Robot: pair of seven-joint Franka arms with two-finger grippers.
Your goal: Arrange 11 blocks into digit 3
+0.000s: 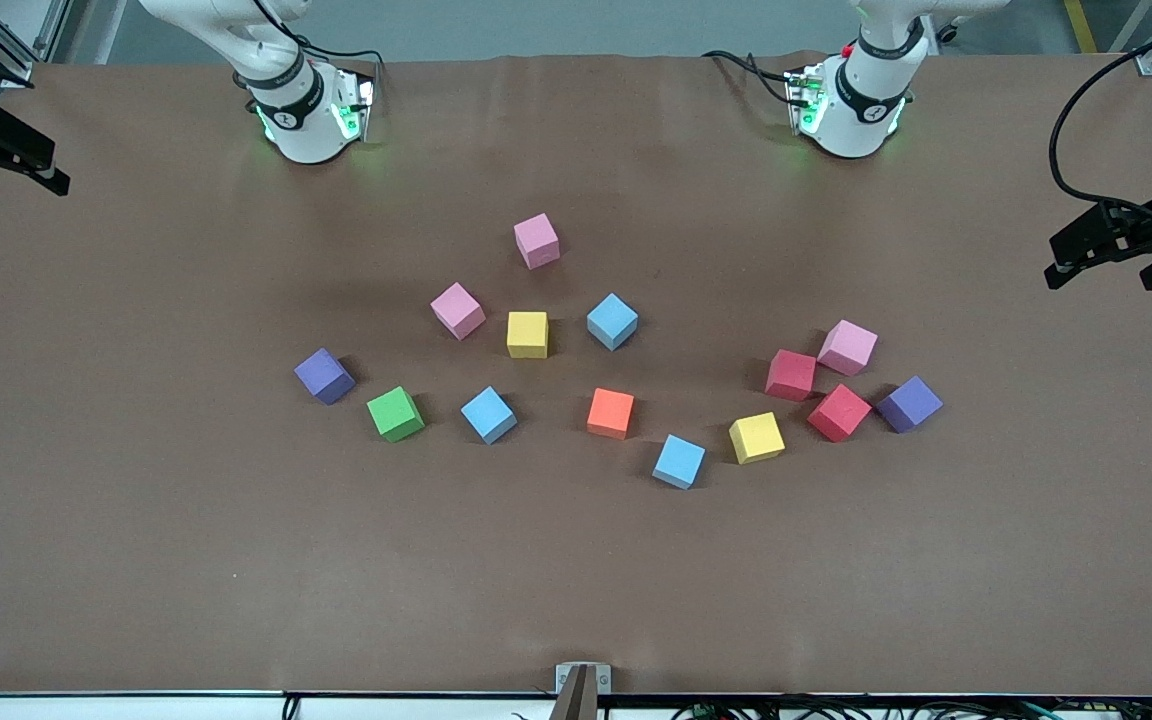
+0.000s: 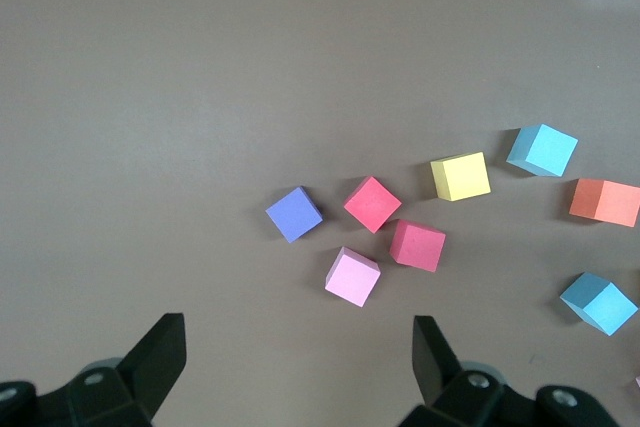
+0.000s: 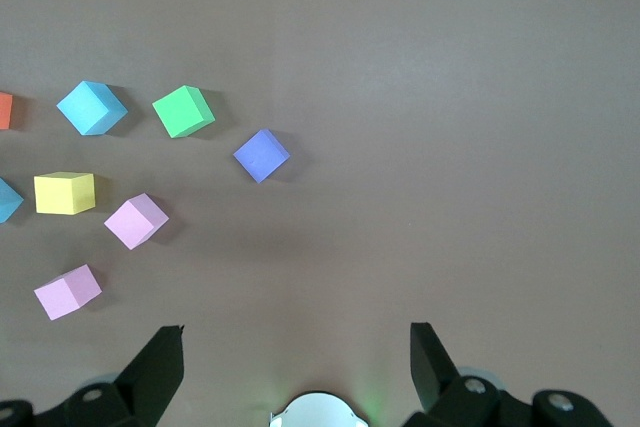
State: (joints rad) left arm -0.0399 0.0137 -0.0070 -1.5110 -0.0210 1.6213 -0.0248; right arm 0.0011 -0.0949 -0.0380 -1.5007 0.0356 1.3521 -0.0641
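Blocks lie scattered and apart on the brown tabletop (image 1: pixel 136 560), no digit formed. From the right arm's end: purple cube (image 1: pixel 324 376), green block (image 1: pixel 395 414), blue block (image 1: pixel 488 414), pink block (image 1: pixel 457 310), yellow block (image 1: pixel 527 334), orange block (image 1: pixel 610 413). At the orange block's three o'clock, red blocks (image 1: pixel 790 375) cluster with a pink one. Right gripper (image 3: pixel 295 362) and left gripper (image 2: pixel 297 362) wait at the table's ends, jaws wide, empty.
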